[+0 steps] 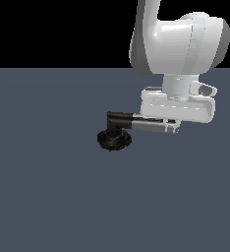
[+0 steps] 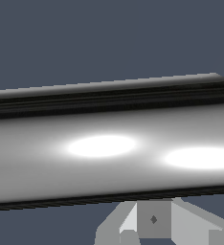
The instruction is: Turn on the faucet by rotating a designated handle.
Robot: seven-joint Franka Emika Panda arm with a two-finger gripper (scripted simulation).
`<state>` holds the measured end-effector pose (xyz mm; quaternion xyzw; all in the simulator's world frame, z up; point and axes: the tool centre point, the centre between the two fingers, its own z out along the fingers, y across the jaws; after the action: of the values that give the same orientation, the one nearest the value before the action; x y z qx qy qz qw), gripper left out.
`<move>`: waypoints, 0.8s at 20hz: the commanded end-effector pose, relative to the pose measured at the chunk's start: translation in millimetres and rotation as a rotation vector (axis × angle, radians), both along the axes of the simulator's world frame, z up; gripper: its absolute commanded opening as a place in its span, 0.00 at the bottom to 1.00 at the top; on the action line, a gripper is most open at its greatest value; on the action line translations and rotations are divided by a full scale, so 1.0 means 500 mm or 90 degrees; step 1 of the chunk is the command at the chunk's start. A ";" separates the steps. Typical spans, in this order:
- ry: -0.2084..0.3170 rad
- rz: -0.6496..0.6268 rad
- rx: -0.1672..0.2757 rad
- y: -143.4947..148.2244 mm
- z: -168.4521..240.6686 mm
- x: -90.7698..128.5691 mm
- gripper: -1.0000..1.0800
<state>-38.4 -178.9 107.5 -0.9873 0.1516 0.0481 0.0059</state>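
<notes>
In the wrist view, about half of the frame is filled by the handle (image 2: pixel 109 148), a chrome-silver cylindrical bar seen very close, running across the picture from edge to edge with a slight slant and two bright white highlights on its polished surface. Below it, at the lower middle of that frame, a grey and white part of the gripper (image 2: pixel 152 222) is seen, partly cut off by the frame's edge; above the bar only the dark blue-grey floor (image 2: pixel 109 38) is shown. In the exterior view, the faucet (image 1: pixel 118 133) is found a little right of the frame's centre: a black, round, ribbed base (image 1: pixel 114 141) sits on the floor, a short black elbow (image 1: pixel 118 120) rises from it, and the chrome bar is carried out level toward the exterior view's right. The outer part of the bar is covered by the white gripper body, which is set directly over it with its fingers (image 1: pixel 172 127) reaching down around the bar's far end. Whether the jaws are clamped on the bar or merely set around it cannot be told from either picture. Above the gripper, the large white and grey arm (image 1: pixel 181 42) is seen rising through the upper right of the frame, against a black background beyond the floor.
</notes>
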 end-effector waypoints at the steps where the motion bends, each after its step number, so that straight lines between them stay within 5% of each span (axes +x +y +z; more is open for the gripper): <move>1: -0.056 -0.002 -0.015 -0.023 0.001 0.102 0.00; 16: -0.058 -0.005 -0.016 -0.051 0.003 0.186 0.00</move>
<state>-38.5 -178.6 108.2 -0.9849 0.1523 0.0818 0.0101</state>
